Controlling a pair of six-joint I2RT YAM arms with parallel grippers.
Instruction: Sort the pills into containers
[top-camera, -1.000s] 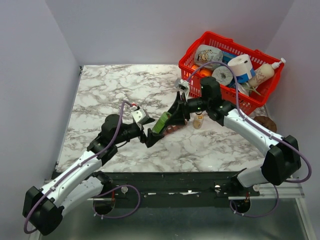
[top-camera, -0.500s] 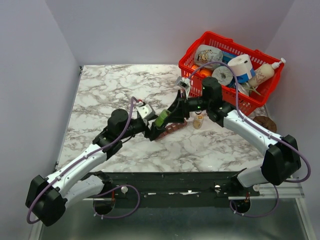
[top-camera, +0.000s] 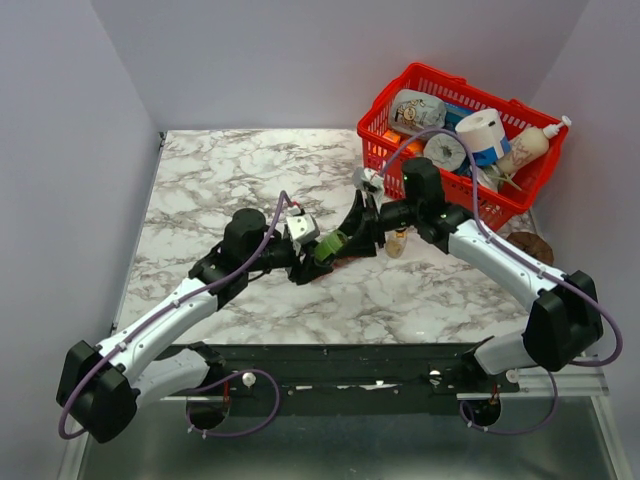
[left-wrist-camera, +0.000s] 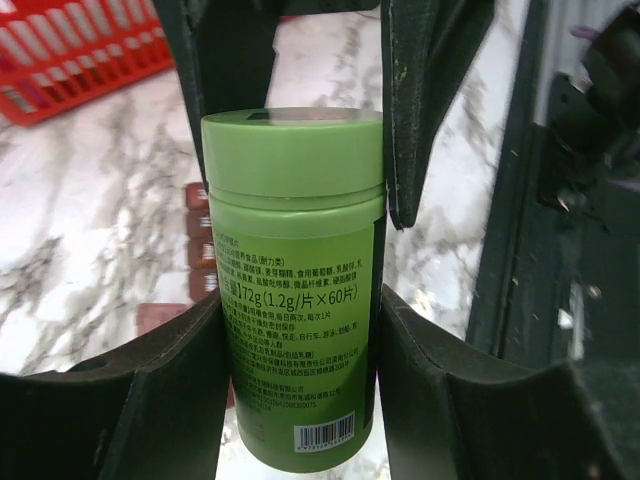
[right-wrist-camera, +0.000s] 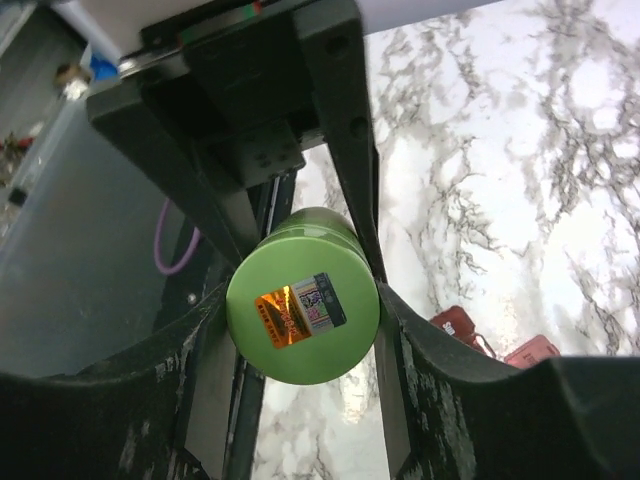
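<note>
The reddish-brown pill-organiser strip (left-wrist-camera: 199, 222) lies on the marble table (top-camera: 220, 170), beneath the green pill bottle (top-camera: 328, 246). The left gripper (left-wrist-camera: 300, 300) clamps the bottle's body. The right gripper (right-wrist-camera: 302, 310) is closed against its cap.

Pill bottle (left-wrist-camera: 293, 300): leaf green, cap the same green, with dark fine print and a white barcode patch.
Cap sticker (right-wrist-camera: 300, 310): orange and silver.
Bench (top-camera: 230, 170): white marble, grey veining.
Pill organiser (left-wrist-camera: 197, 222): reddish-brown.
Basket (top-camera: 388, 95): red mesh.
Left end effector (left-wrist-camera: 300, 320) and right end effector (right-wrist-camera: 302, 330): black.
</note>
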